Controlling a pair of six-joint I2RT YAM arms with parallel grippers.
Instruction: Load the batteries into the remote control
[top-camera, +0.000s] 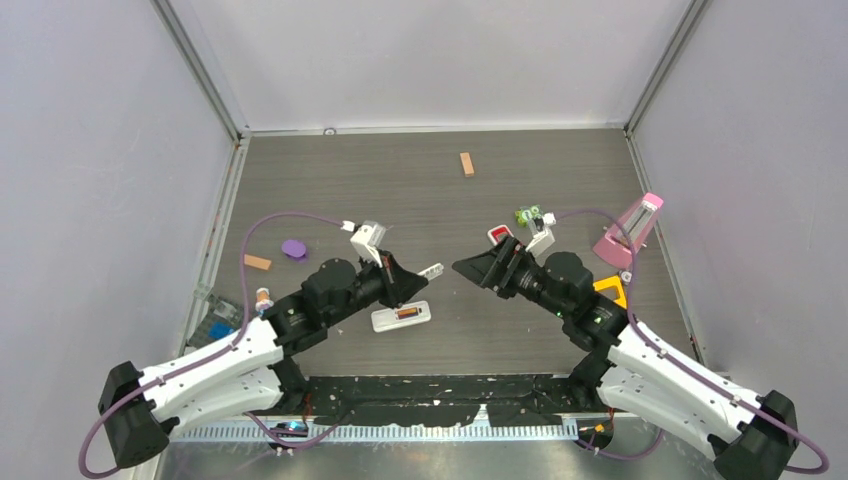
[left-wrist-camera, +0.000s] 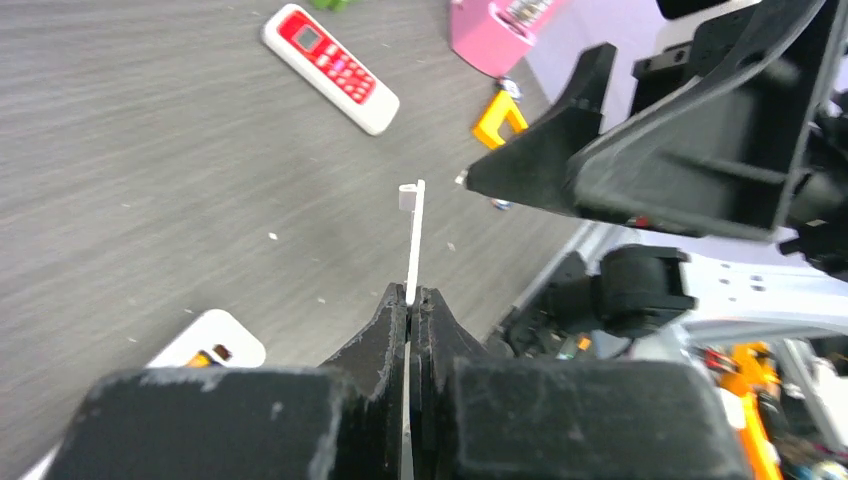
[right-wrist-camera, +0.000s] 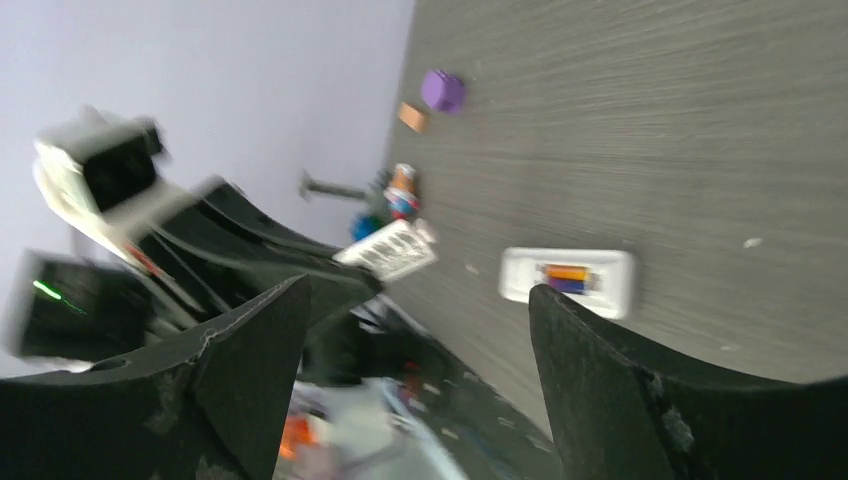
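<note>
— Left gripper (left-wrist-camera: 409, 300) nearest me, clamped shut; right gripper (right-wrist-camera: 418, 292) gapes wide, empty.
— Remote control (top-camera: 401, 316)?
— Back-up on the table (top-camera: 420, 170), just beside my left gripper. I'm pinching a thin white cover (left-wrist-camera: 413, 235), probably its lid; 2 batteries (right-wrist-camera: 567, 278) lie inside. I'd lower it flat, tab first.
— Unclear?
— Whether both batteries seat fully; that view's blurred.

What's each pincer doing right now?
Left pincer: closed, holding the thin white cover edge-on.
Right pincer: open, holding nothing.
</note>
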